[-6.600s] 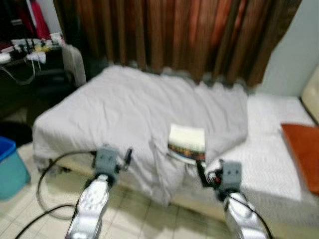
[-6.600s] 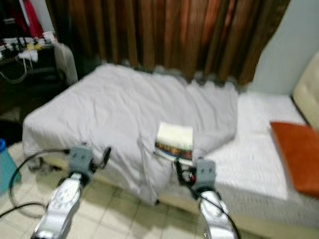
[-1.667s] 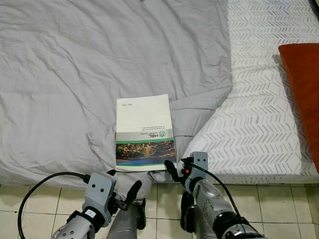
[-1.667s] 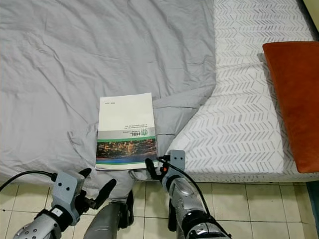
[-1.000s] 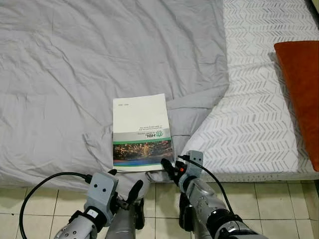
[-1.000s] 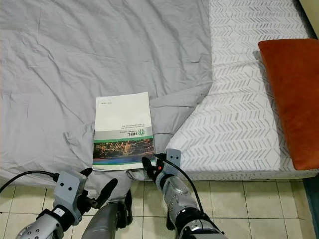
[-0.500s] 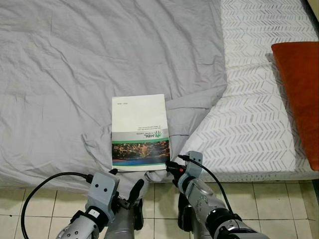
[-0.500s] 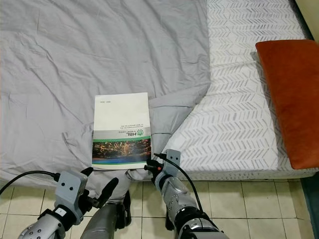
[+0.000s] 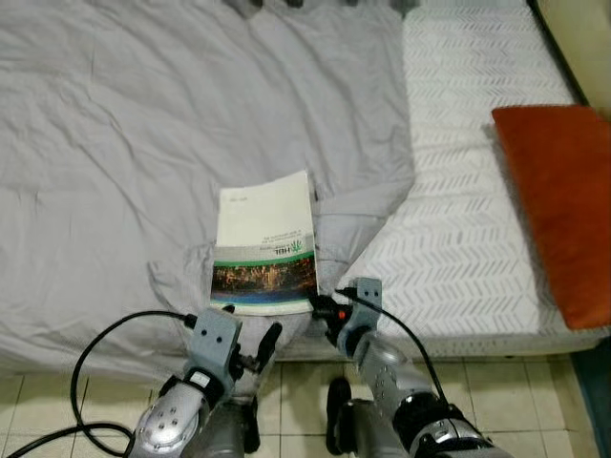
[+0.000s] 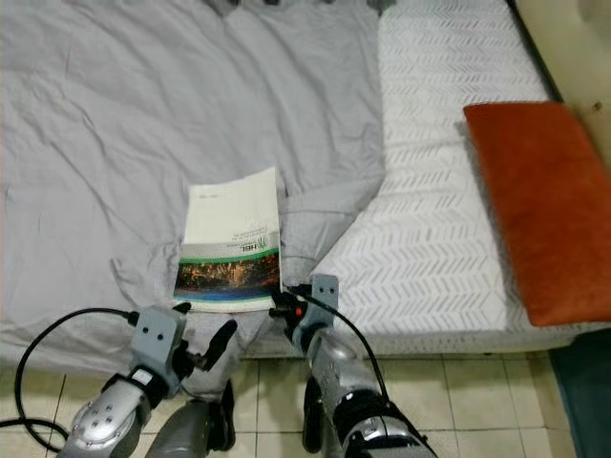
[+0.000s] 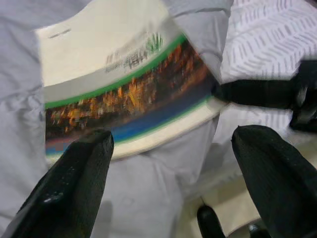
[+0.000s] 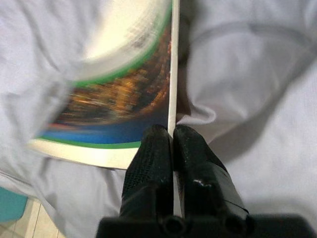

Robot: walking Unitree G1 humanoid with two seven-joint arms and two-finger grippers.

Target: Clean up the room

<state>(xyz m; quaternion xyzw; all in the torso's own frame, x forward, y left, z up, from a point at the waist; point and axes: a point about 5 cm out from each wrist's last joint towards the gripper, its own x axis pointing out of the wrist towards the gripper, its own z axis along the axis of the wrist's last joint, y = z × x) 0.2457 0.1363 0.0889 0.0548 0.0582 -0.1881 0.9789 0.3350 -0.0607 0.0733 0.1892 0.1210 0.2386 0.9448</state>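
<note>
A thin book (image 9: pixel 265 243) with a white and green cover and a city photo lies on the grey duvet (image 9: pixel 143 124) near the bed's front edge. My right gripper (image 9: pixel 320 307) is shut on the book's near right corner; in the right wrist view its fingertips (image 12: pixel 157 141) pinch the book's edge (image 12: pixel 119 84). My left gripper (image 9: pixel 253 329) hangs open above the front of the bed, just in front of the book's near edge. In the left wrist view its two fingers (image 11: pixel 74 188) stand wide apart in front of the book (image 11: pixel 124 84).
An orange cushion (image 9: pixel 558 205) lies on the white patterned sheet (image 9: pixel 458 162) at the right. The duvet is rumpled around the book. A black cable (image 9: pixel 95 353) loops over the tiled floor (image 9: pixel 516 382) in front of the bed.
The right gripper has closed onto the book's near right corner and the book has turned slightly. The camera has shifted, so more of the bed's right side shows.
</note>
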